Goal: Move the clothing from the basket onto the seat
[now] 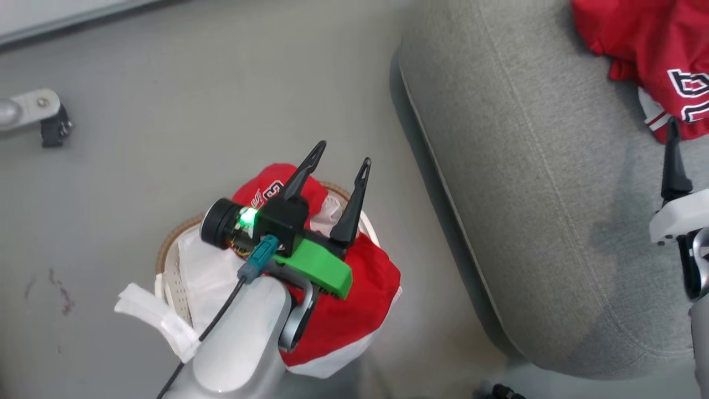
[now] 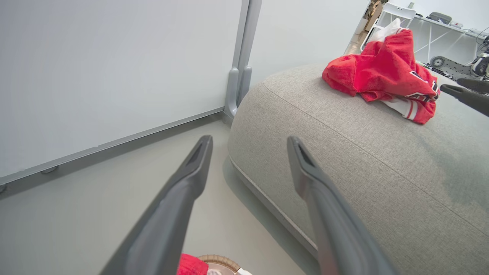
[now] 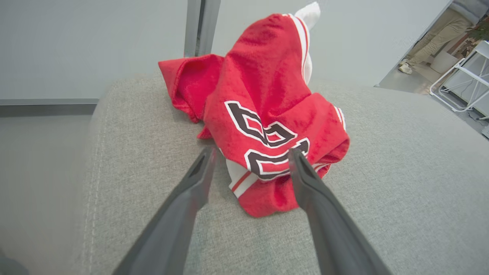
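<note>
clothing (image 1: 343,310) fills the basket (image 1: 164,246) under the spread left claw (image 1: 343,153).

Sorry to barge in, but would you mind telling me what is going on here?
The robot is shifting clothes from a laundry basket to a grey couch cushion. One red jersey lies crumpled on the cushion, and the right gripper sits open just in front of it, holding nothing. The left gripper hovers open above the basket, where more red clothing waits.
</note>
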Controlling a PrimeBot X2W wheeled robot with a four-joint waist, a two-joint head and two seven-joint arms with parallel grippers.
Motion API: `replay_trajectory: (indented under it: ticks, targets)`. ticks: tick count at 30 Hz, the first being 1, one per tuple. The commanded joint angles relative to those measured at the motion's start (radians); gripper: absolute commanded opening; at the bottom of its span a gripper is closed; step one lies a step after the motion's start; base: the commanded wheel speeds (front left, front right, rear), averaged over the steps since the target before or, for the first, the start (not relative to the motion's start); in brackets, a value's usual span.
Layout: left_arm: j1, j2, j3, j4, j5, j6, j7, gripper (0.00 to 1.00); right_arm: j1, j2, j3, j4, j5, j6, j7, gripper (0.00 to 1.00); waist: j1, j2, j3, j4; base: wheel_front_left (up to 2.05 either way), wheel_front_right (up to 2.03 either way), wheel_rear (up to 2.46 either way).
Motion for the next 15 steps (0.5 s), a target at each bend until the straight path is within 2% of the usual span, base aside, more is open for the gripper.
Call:
replay_trajectory:
  ticks: [1,8,15]
  targets:
    - [0.030,0.004,0.013,-0.003,-0.003,0.005,0.000,1.00,0.028,0.005,0.009,-0.017,0.009,-0.001,0.000,1.00,0.0000,0.0000,-0.092,0.015,0.00,0.00,0.00]
    - [0.129,0.004,0.091,-0.021,0.002,0.031,0.000,1.00,0.096,0.037,0.087,-0.102,0.044,-0.001,0.000,1.00,0.0000,0.0000,-0.193,0.080,0.00,0.00,0.00]
    - [0.223,0.004,0.178,-0.023,0.033,0.059,0.000,1.00,0.144,0.083,0.154,-0.130,0.067,-0.001,0.000,1.00,0.0000,0.0000,-0.274,0.144,0.00,0.00,0.00]
